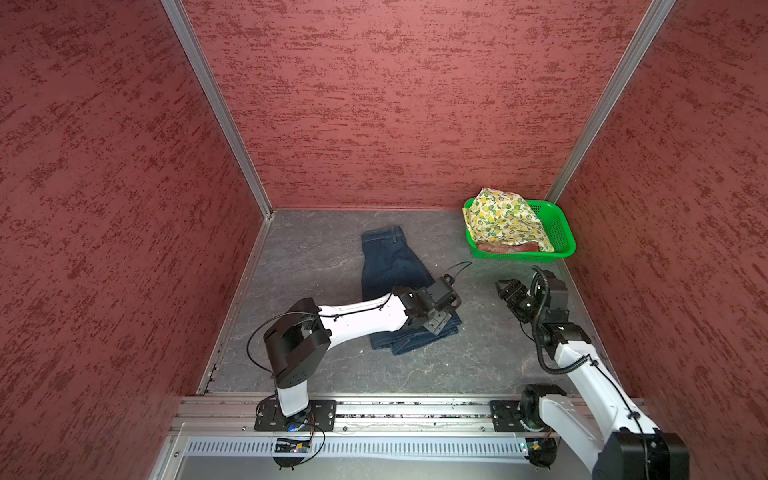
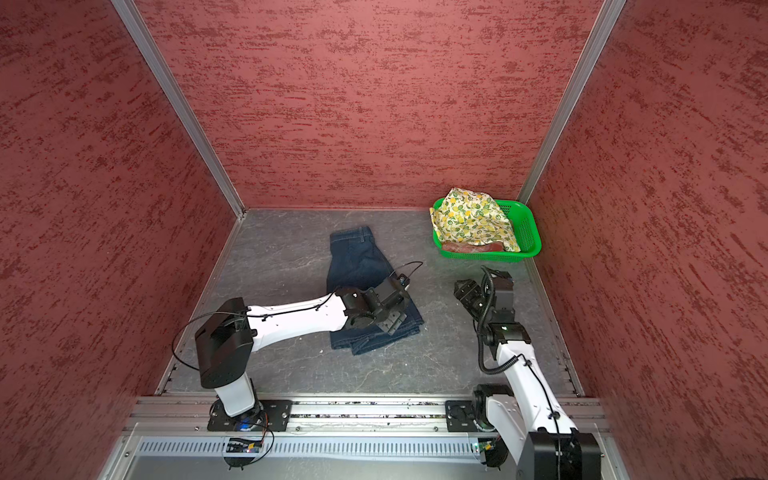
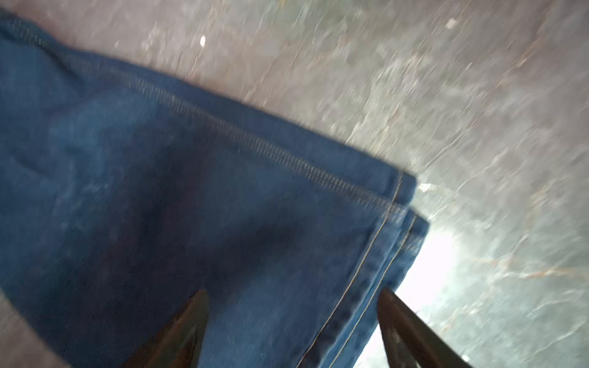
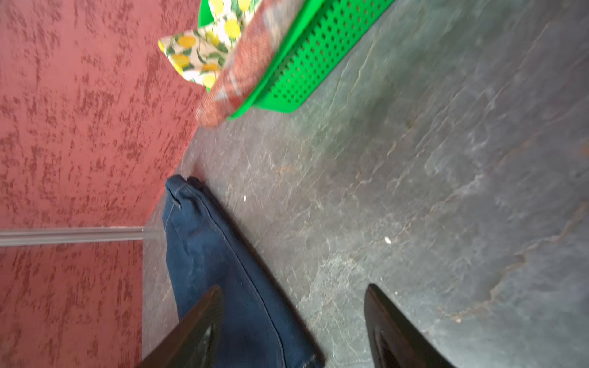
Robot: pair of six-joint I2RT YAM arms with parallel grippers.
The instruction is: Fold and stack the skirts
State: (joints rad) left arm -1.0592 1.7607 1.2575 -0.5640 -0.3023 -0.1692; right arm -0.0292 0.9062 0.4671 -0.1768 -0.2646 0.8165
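Left end effector [image 1: 438,324], the nearer, was seen in a top view over the denim skirt [image 1: 390,266], laid on the table [image 1: 316,257] lengthwise toward the back wall [image 1: 395,104]. By the left wrist view its jaws were spread above the hem corner [image 3: 404,191], nothing pinched.

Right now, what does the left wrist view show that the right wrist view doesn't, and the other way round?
Left wrist only: the layered, stitched hem corner of the denim skirt, with the open left gripper over it. Right wrist only: the green basket holding the lemon-print skirt and the plaid skirt, the red wall, and the open right gripper. Both: the denim skirt lying on the grey table.
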